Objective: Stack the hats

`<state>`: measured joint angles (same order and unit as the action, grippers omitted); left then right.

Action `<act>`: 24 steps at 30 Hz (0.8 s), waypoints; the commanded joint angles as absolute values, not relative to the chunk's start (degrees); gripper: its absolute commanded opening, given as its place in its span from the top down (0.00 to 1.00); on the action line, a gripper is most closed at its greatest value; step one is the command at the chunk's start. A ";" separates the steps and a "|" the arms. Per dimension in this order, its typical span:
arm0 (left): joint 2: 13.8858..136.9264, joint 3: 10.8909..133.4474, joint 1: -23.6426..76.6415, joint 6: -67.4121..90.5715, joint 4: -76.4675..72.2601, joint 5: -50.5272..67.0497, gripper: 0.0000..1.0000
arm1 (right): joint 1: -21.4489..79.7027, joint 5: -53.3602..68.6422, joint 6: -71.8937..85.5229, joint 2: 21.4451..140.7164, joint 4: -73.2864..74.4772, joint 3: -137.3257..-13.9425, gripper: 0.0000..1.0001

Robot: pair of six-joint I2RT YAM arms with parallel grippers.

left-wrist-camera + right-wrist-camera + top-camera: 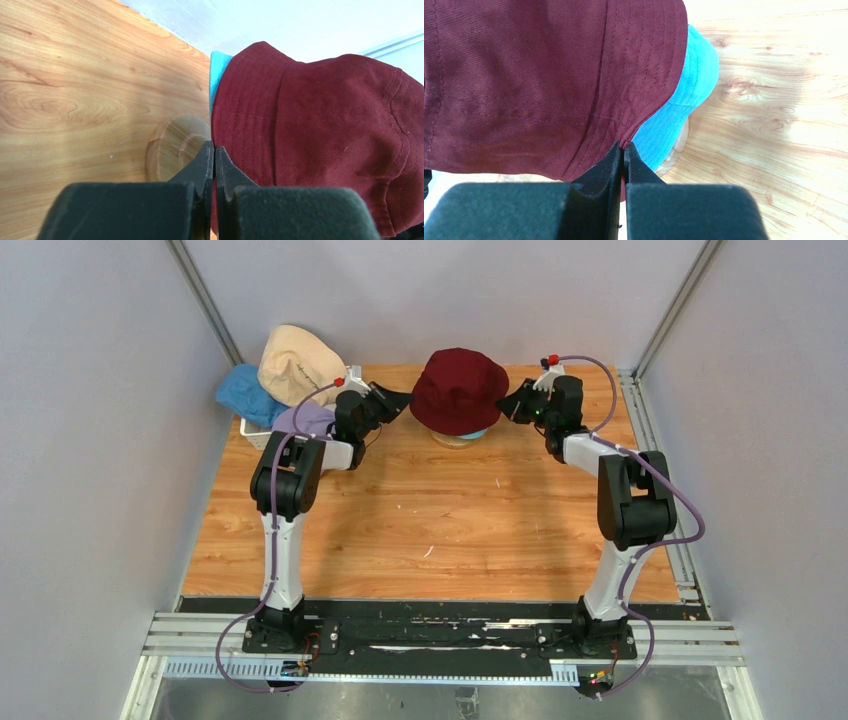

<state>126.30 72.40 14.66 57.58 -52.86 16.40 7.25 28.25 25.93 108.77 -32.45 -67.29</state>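
Note:
The dark red hat (458, 390) sits over the teal hat (474, 434) on the wooden stand (455, 440) at the back middle of the table. My left gripper (405, 400) is shut on the dark red hat's left brim (240, 125). My right gripper (508, 406) is shut on its right brim (574, 90). The teal hat's brim peeks out below in both wrist views (216, 75) (684, 95). The beige hat (296, 362), blue hat (247, 395) and lavender hat (305, 420) lie heaped at the back left.
A white mesh basket (256, 432) under the heaped hats stands at the table's back left corner. The stand's round wooden base (170, 147) shows under the brims. Grey walls enclose the table on three sides.

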 commanded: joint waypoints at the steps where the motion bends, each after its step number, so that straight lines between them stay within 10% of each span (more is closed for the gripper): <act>1: 127.94 74.46 13.80 58.22 -51.69 15.35 1.00 | 5.53 27.51 25.57 110.94 -30.90 -69.91 0.99; 17: 124.17 76.16 14.14 60.22 -55.70 18.26 0.94 | 3.98 29.70 26.40 112.97 -30.69 -72.47 0.99; 24: 121.22 75.61 14.09 57.86 -52.99 18.53 0.67 | 2.43 28.47 26.77 111.60 -28.18 -72.16 0.61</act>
<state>125.60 74.83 14.37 59.55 -52.66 17.80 4.58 29.19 26.52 112.16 -30.00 -70.87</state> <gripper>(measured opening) 0.268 0.350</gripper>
